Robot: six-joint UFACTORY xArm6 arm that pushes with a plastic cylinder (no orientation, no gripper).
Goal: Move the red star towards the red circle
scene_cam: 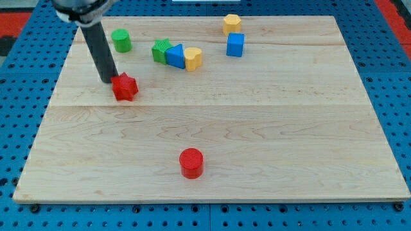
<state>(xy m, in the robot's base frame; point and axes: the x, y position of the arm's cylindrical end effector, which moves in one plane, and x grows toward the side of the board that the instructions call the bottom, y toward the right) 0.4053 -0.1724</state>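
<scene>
The red star [125,86] lies on the wooden board at the view's left, upper middle. The red circle [191,162] stands near the view's bottom centre, well below and to the right of the star. My tip [109,81] is at the lower end of the dark rod and touches the star's upper left side.
A green cylinder [121,40] stands near the view's top left. A green star [160,49], a blue block [174,56] and a yellow heart [192,58] cluster at top centre. A blue cube [235,45] and a yellow block [232,24] sit top right. The wooden board [289,128] lies on a blue pegboard.
</scene>
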